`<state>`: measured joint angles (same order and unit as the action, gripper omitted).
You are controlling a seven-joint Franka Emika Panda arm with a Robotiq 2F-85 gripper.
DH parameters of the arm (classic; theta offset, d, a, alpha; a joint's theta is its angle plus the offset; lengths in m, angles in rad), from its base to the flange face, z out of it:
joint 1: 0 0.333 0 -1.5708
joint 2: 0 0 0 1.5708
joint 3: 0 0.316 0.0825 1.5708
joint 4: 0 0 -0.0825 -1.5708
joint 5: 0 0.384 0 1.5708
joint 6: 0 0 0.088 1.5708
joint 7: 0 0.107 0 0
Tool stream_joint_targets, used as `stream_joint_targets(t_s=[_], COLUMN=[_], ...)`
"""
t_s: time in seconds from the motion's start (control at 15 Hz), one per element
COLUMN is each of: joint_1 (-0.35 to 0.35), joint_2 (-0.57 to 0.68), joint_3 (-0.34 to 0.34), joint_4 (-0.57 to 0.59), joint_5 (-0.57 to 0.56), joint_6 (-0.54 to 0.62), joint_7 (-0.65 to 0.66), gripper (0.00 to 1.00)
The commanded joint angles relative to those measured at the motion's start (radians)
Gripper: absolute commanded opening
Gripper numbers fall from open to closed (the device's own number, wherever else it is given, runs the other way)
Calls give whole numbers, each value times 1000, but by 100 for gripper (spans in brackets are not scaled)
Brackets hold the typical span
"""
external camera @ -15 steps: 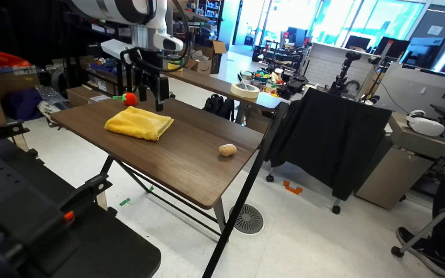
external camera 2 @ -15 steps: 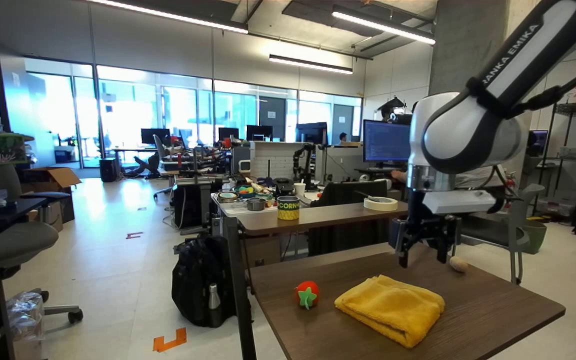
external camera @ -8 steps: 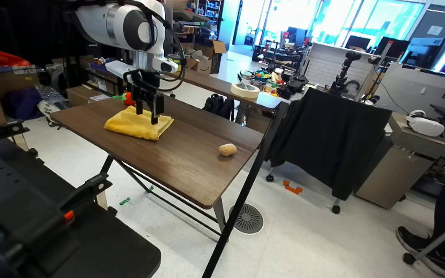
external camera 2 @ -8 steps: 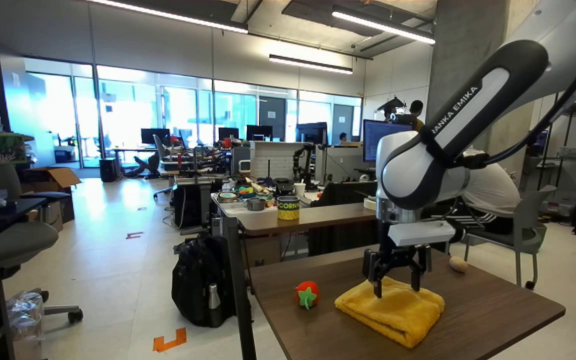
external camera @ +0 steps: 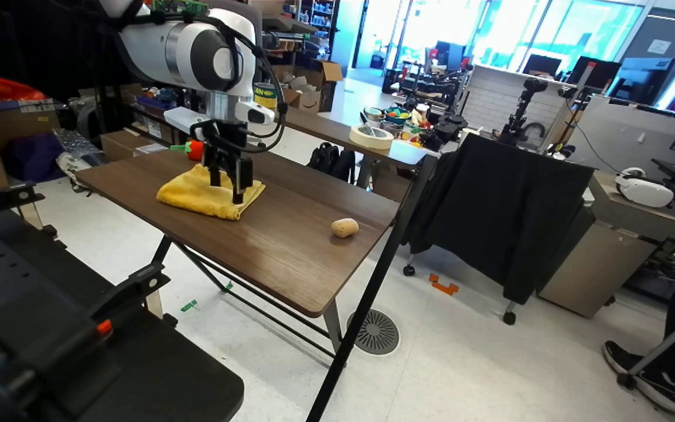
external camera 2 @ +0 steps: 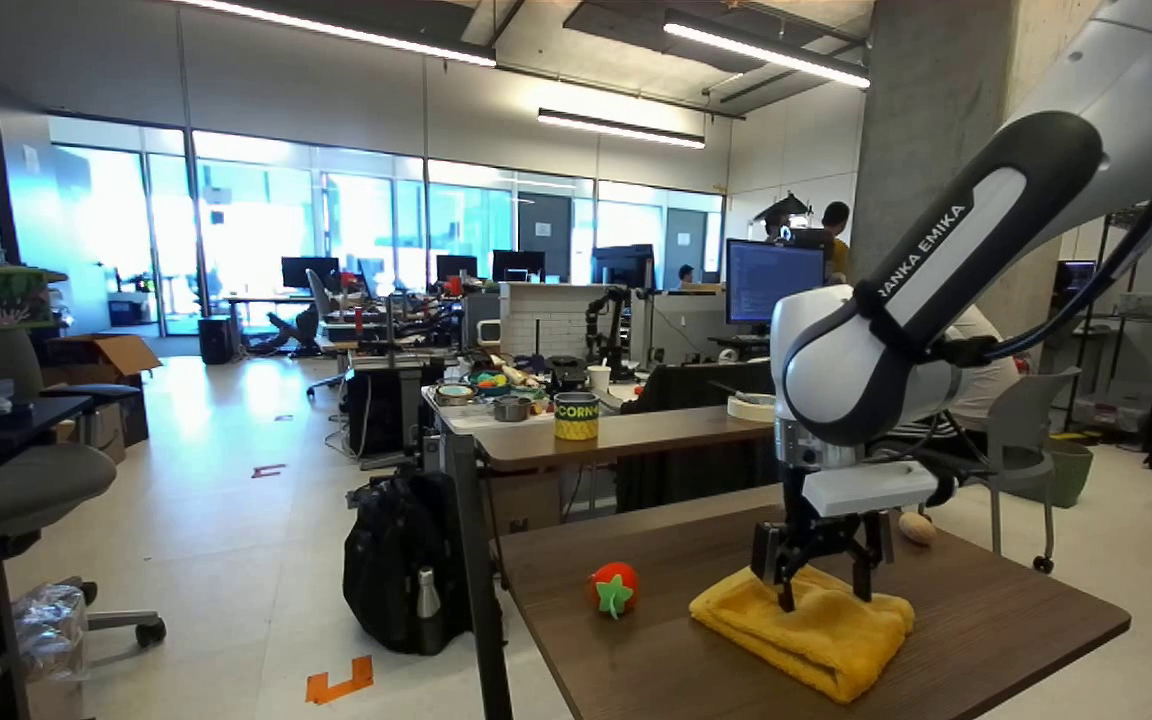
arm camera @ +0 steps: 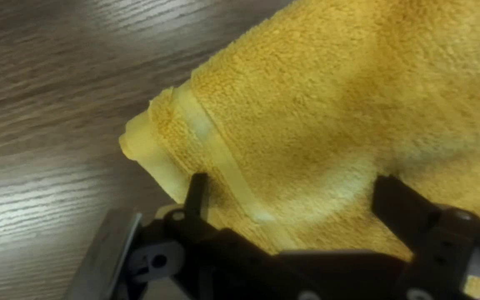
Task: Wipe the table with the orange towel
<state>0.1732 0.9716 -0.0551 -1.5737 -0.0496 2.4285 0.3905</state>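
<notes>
Toward one end of the brown, wood-grained surface, a folded yellow-orange towel is laid in a layered, roughly square pad, and its top is raised in soft ridges. Along one side, near a corner where the layers are stacked, a smooth band is shown in the wrist view. Over the towel, the black fingers are pointed downward and held spread, with yellow pile seen in the gap between them. In the wrist view the banded edge is overlapped by one fingertip and a stretch farther in by the other; whether the cloth is pressed by either cannot be told. The fingers are carried by a white and black arm, bent above the surface and lettered "EMIKA" along its link.

Near the towel, a red, tomato-like item with a green, star-shaped leaf is set on the surface. Well apart from the towel, a tan, potato-like item is laid there too. Behind, on a raised brown shelf, a roll of pale tape and a container lettered "CORN" are seen. On the floor, a black backpack is stood upright.
</notes>
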Motion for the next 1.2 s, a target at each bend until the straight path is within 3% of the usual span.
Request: stream_joint_targets(t_s=[0.0,0.2,0.4,0.6,0.8,1.13], joint_1=[3,50,144,252,324,310], joint_2=[-39,-97,-134,-124,-77,28], joint_3=[24,38,13,-76,-220,-424], joint_4=[-105,-222,-291,-300,-283,-313], joint_5=[18,-18,-62,-108,-125,-117], joint_6=[37,136,237,337,382,386], joint_7=[-48,-82,-52,38,145,248], gripper=[100,100,100,100,100,100])
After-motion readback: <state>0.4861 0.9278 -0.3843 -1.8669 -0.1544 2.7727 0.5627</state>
